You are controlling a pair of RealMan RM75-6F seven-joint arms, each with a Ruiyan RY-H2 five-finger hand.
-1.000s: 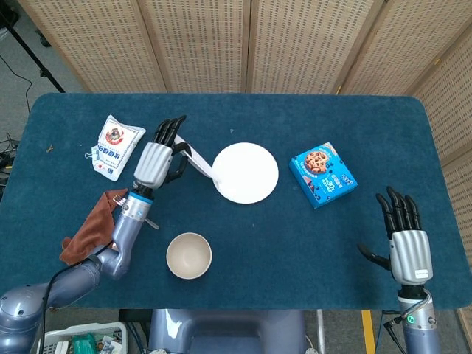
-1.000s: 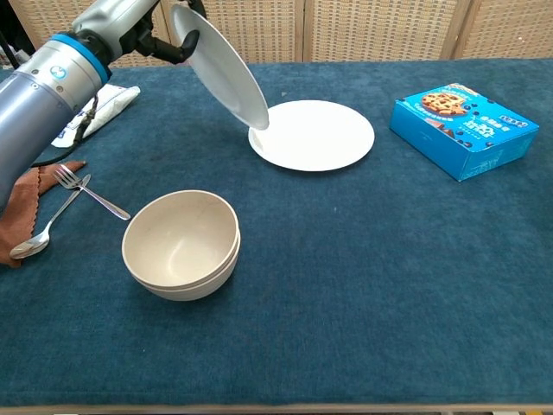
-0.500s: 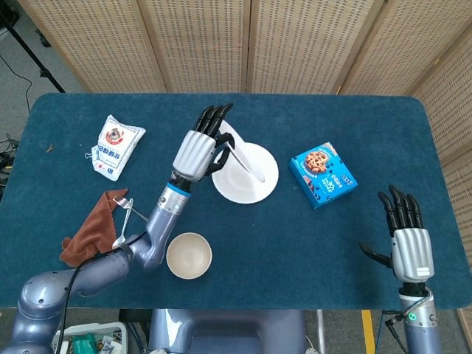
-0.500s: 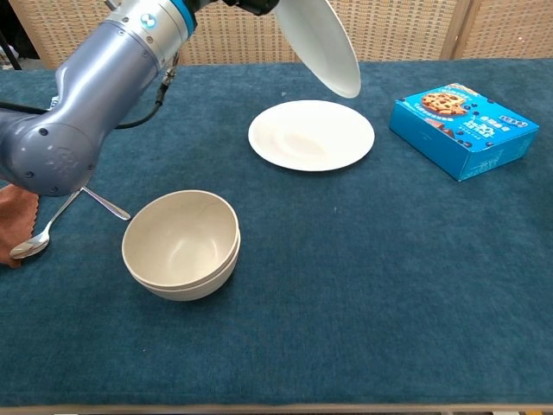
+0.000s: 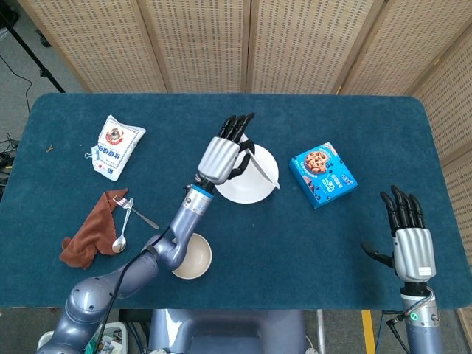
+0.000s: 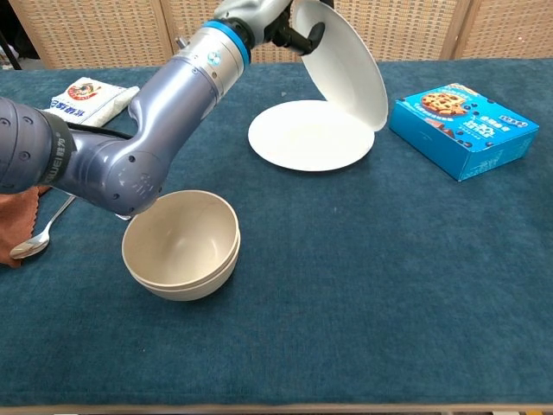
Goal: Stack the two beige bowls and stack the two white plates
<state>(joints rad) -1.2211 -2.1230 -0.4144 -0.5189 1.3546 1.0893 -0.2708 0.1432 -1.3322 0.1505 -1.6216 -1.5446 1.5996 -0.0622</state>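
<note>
We see a bench [image 5: 66, 118] covered in dark blue cloth | behind it a folding screen [image 5: 295, 44] of beige perforated panels | grey floor [image 5: 22, 66] at left with a black stand leg [image 5: 29, 51]

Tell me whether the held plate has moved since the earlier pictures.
Yes. The left robot hand carried the tilted plate rightward, from left of the flat plate to over its right edge.

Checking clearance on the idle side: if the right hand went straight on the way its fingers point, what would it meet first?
Probably nothing: the right hand points up the bare table, passing right of the cookie box.
</note>
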